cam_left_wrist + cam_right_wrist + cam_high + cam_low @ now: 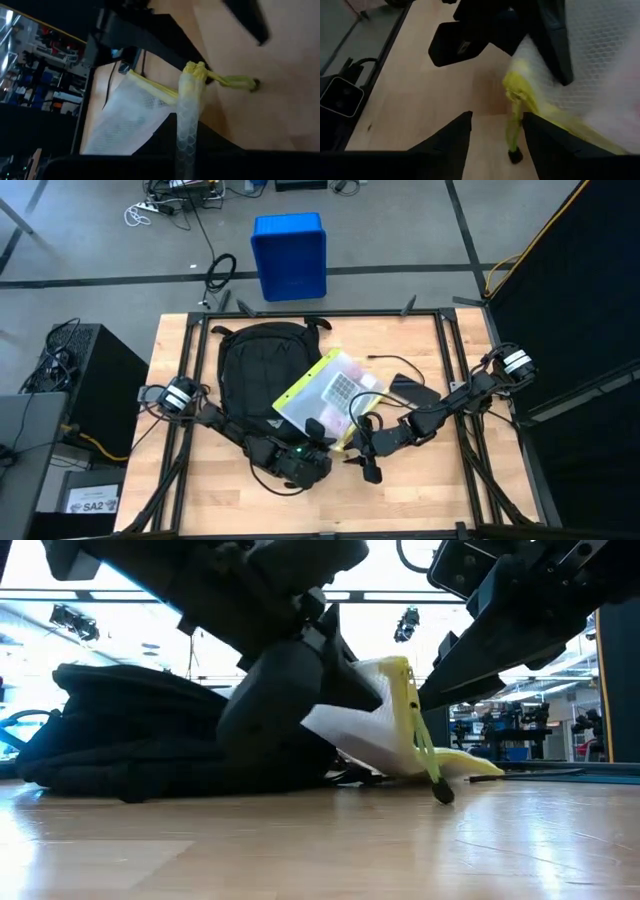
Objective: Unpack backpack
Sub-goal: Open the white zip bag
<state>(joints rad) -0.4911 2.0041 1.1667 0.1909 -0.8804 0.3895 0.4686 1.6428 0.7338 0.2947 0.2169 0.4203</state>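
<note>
Your backpack [252,370] is large, black fabric, rounded oval. It lies flat on the wooden table's far-left area, with straps trailing toward the far edge.

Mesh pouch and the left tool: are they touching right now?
Touching. The left wrist view shows the mesh pouch with its yellow edge bunched and drawn taut from the left tool; the high view shows that tool shut at the pouch's corner.

The only legible text is "SA2" on a white label [93,503] stuck to a box on the floor left of the bench [440,480]. The backpack [255,365] carries a small white logo, too small to read.
</note>
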